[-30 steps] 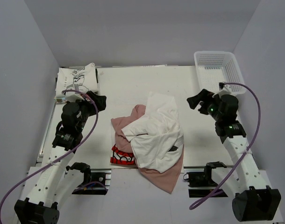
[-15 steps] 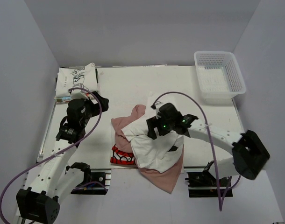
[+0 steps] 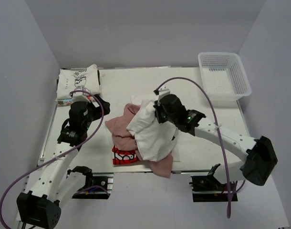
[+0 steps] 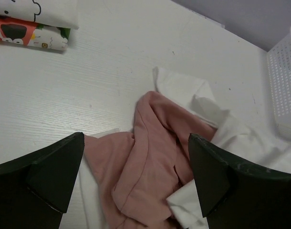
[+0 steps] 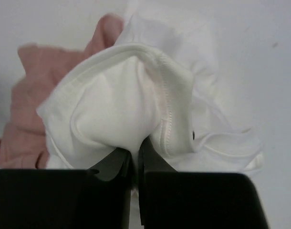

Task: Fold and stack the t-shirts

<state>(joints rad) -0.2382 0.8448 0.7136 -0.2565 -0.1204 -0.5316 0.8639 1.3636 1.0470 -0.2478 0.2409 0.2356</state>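
Nearest the arm bases, a red print [image 3: 124, 156] peeks out at the near-left edge of the heap in the middle of the table [image 3: 121, 88], under a dusty-pink t-shirt [image 3: 119, 126]. Whether it belongs to the top shirt is unclear. A white t-shirt [image 3: 152, 131] drapes over the pink one. The right gripper [image 5: 135, 155] has its jaws closed on a bunched, hemmed fold of that white t-shirt at the far side of the heap. The left gripper [image 4: 136, 176] hangs left of the heap, apart from it, with its jaws wide open and holding nothing. At the far-left corner lies a folded white t-shirt with a black cartoon drawing [image 3: 78, 81]. A white lattice basket [image 3: 242, 81] sits at the far-right corner.
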